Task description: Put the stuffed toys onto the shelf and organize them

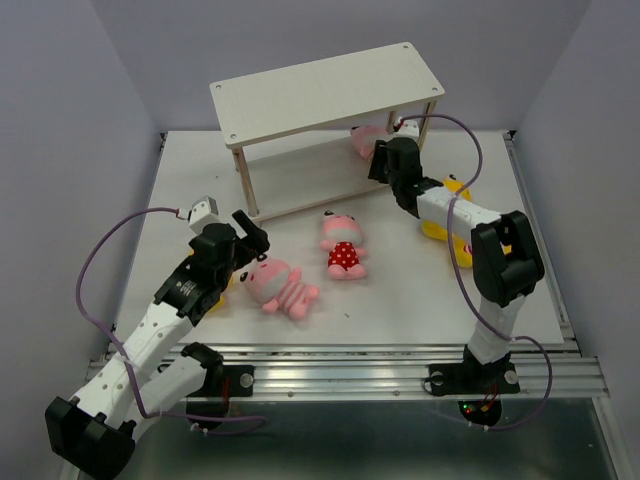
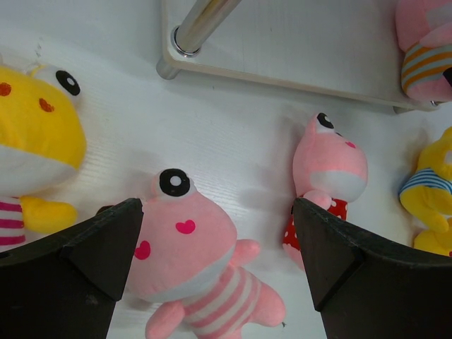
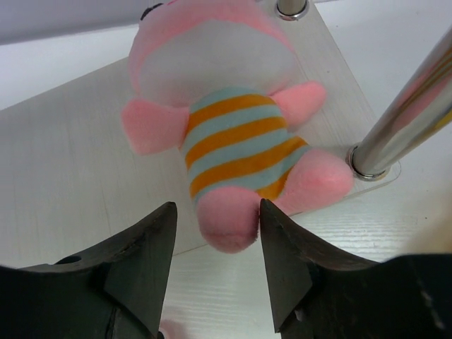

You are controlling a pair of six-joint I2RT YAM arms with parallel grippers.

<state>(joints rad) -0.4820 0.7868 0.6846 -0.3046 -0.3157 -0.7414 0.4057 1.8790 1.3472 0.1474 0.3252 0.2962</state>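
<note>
Top external view has the shelf [image 1: 325,85] standing at the far side of the table [image 1: 420,300], two cream boards on thin legs. The right arm reaches in under the upper board. The right wrist view shows the orange-striped pink toy [image 3: 233,134] lying on the lower board close to a shelf leg [image 3: 402,120]. The right tool [image 3: 217,212] is open, with a finger on either side of that toy's foot. The finger at the left of that view stands clear of the plush; the other may just touch it, though the angle makes this hard to judge. The left tool [image 2: 215,208] is spread wide and holds nothing. It hangs over the pink-striped toy [image 2: 194,261], which lies face up on the table in front of the shelf. Near it to the right lies the polka-dot pink toy [image 2: 328,169], also on the table. A yellow toy [image 2: 35,134] lies to the left of the left tool, and a blue-striped yellow toy [image 2: 429,187] lies at the far right.
</note>
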